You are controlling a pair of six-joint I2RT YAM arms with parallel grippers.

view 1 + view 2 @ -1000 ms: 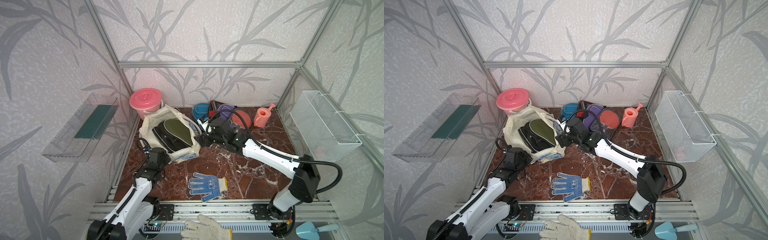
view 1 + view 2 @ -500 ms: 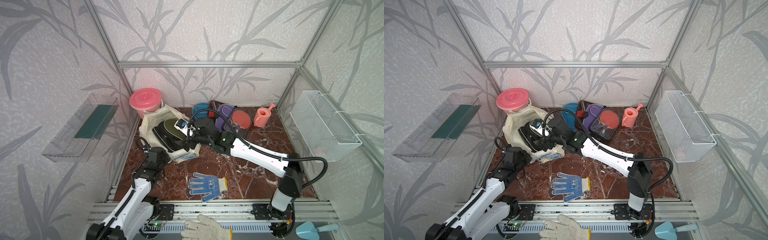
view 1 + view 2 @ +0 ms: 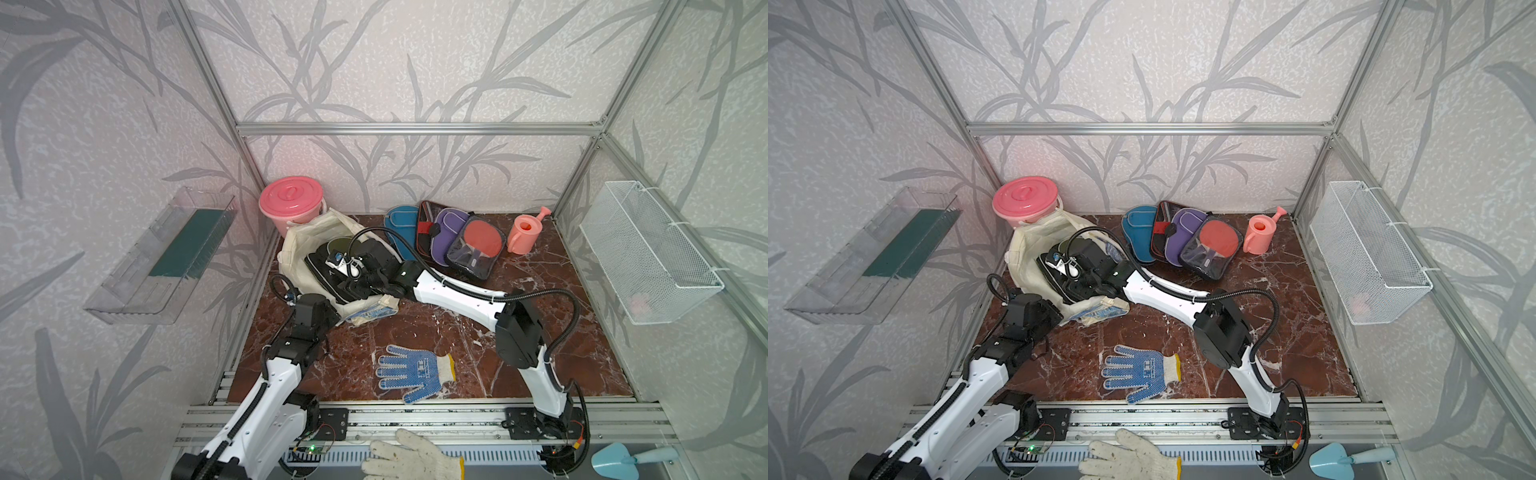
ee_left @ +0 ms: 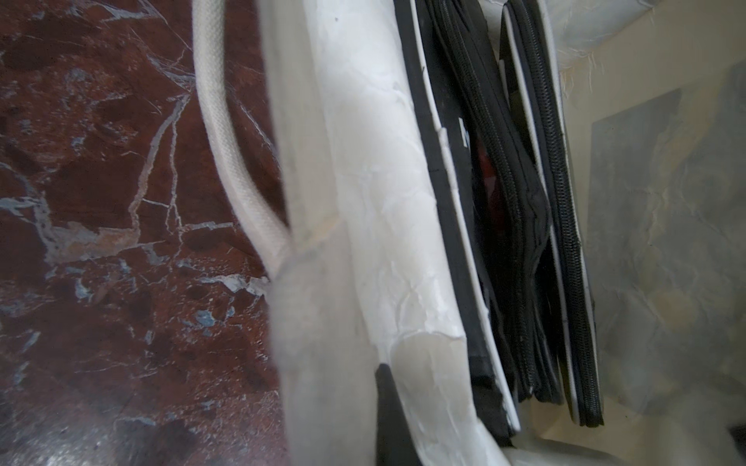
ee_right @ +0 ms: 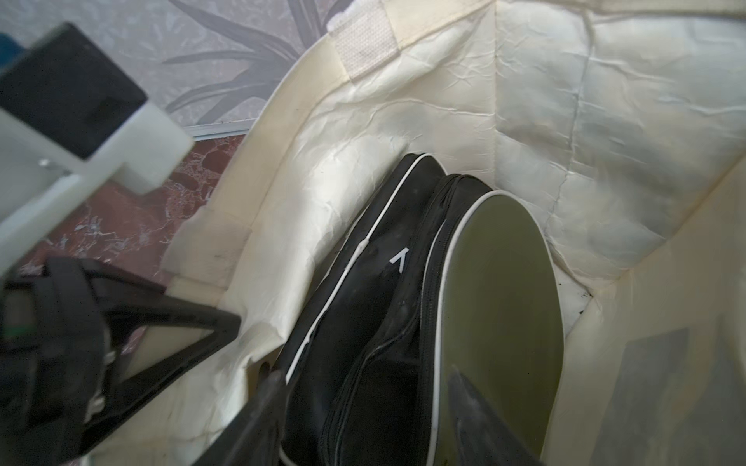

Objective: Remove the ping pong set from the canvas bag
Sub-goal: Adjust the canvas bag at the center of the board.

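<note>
Pink bucket, pink watering can, blue-dotted glove, wire basket.

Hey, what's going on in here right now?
Ping pong gear is being taken out of a canvas bag. The left pincer pinches the bag's rim, while the right pincer, jaws open, straddles a black case beside an olive case inside. A blue case, a purple case and a clear paddle pack already lie outside it.

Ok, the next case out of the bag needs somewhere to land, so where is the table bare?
Largest bare patch: the marble table between the right arm, the watering can and the wall under the wire basket. A smaller one lies between the canvas bag and the blue-dotted glove. The back is crowded: pile of cases, bag, pink bucket.
</note>
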